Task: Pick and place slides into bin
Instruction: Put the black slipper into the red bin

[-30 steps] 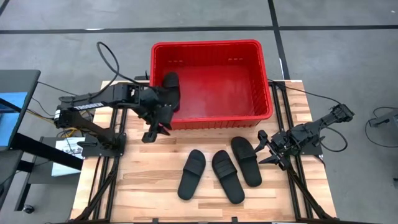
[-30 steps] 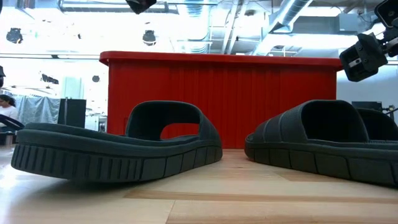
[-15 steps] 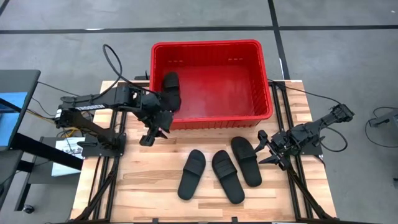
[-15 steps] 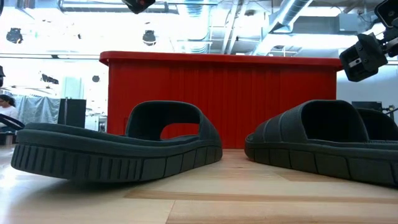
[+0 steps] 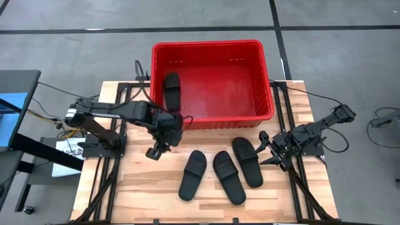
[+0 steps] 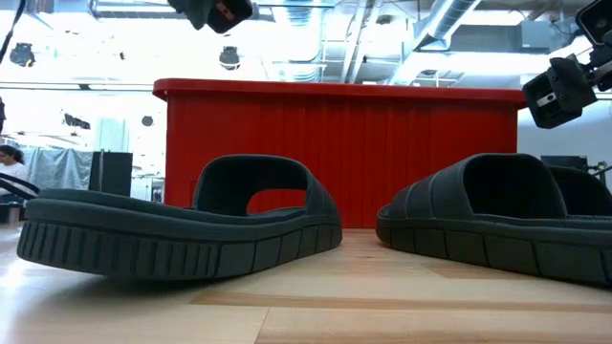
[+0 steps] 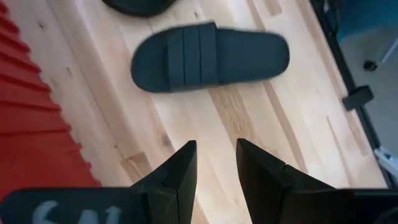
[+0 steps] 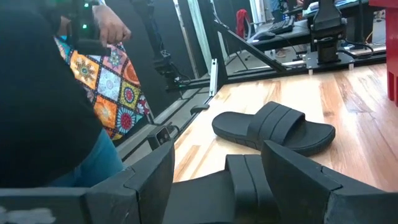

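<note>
The red bin (image 5: pixel 265 81) stands at the table's far middle; its near wall (image 6: pixel 344 153) fills the low view. One black slide (image 5: pixel 172 91) lies inside it along the left wall. Three slides lie sole down on the table in front: left (image 5: pixel 193 175), middle (image 5: pixel 229 177), right (image 5: pixel 247 161). My left gripper (image 5: pixel 155 152) is open and empty above the table, left of the slides; its wrist view (image 7: pixel 216 146) shows the left slide (image 7: pixel 208 56) ahead. My right gripper (image 5: pixel 265 150) is open and empty, above and beside the right slide (image 8: pixel 249 180).
Bare wooden table lies between the bin's near wall (image 7: pixel 25 124) and the slides. Black frame rails run along the table's left and right sides (image 5: pixel 294 181). A person in a patterned cloth (image 8: pixel 106 87) stands beyond the table in the right wrist view.
My left gripper has gone from the bin's near left wall toward the table's near edge and a little to the right, out over the bare table and closer to the left slide. The slide in the bin now shows whole. My right arm has kept still.
</note>
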